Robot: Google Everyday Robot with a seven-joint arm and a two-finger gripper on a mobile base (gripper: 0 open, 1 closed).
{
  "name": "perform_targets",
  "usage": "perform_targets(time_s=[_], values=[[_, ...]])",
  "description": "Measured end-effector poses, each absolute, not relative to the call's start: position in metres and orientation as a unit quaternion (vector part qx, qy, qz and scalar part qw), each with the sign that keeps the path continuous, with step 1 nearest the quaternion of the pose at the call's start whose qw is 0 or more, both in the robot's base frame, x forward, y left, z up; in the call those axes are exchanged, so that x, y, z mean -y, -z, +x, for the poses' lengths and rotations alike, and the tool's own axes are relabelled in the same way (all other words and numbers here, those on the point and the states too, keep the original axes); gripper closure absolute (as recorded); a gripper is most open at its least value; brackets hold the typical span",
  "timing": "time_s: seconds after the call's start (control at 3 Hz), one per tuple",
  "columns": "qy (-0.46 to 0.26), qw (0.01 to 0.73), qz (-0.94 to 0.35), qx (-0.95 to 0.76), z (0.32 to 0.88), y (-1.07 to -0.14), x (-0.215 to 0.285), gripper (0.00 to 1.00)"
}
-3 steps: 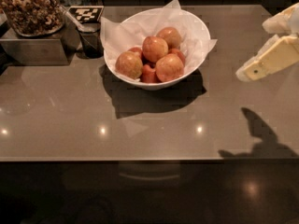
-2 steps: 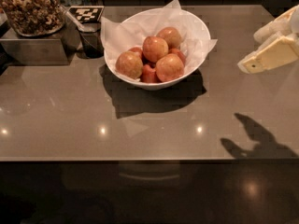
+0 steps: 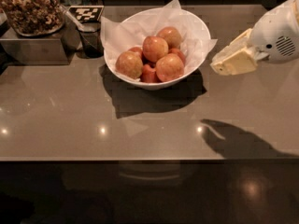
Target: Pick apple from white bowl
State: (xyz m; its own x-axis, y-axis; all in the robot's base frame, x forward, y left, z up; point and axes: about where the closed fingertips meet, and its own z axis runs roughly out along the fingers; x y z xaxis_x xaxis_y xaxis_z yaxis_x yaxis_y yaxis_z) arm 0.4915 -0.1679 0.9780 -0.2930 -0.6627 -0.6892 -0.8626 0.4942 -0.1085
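Observation:
The white bowl [image 3: 196, 27] stands at the back middle of the counter, lined with crumpled white paper. It holds several apples. A large yellow-orange apple [image 3: 155, 48] with a reddish blush lies on top in the middle, with similar ones around it and smaller darker red ones below. My gripper [image 3: 224, 64] is in the air just right of the bowl's rim, pointing left toward it. It holds nothing.
A clear container of nuts [image 3: 30, 8] sits on a metal box [image 3: 32, 48] at the back left. A dark cup [image 3: 91, 38] and a checkered marker [image 3: 86, 14] stand left of the bowl. The counter's front edge [image 3: 140, 158] runs across the lower frame.
My gripper has moved left and down, closer to the bowl's right rim. Its shadow on the counter has shifted left too. The bowl and apples have not moved.

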Motion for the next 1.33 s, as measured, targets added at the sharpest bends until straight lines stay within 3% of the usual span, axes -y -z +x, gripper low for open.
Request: perform_targets(time_s=[0.67,1.33], values=[[-0.175,0.346,-0.527,-0.756,0.508,-0.982,0.103,0.40],[-0.164,0.363,-0.524,-0.753,0.537,-1.000,0.097,0.43]])
